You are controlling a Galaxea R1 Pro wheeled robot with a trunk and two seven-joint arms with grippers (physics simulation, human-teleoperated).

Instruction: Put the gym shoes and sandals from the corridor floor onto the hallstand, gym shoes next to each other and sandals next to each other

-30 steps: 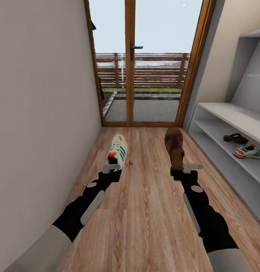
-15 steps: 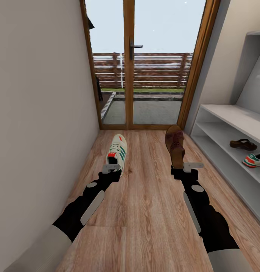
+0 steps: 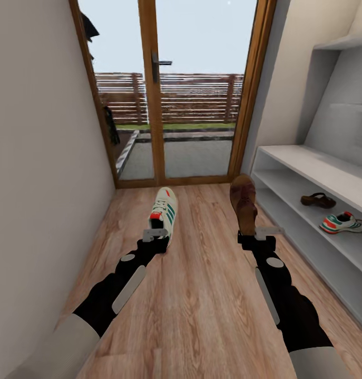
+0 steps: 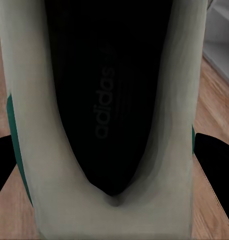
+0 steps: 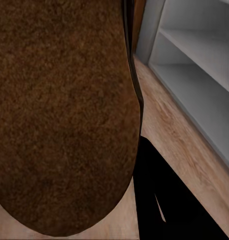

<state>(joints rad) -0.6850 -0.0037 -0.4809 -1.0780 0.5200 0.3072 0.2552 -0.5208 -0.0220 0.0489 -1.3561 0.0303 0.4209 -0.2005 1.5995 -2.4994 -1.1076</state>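
two cream-white green-striped gym shoes and two dark brown leather sandals: left end effector grips one shoe, right end effector one sandal, both above the wood-plank floor; second shoe and sandal rest on the pale grey hallstand's shelf.

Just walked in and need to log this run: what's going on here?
The robot stands in the corridor holding a shoe in each arm. The left gripper holds a gym shoe by the heel, the right gripper a sandal. The other sandal and gym shoe sit on a shelf of the hallstand to its right.
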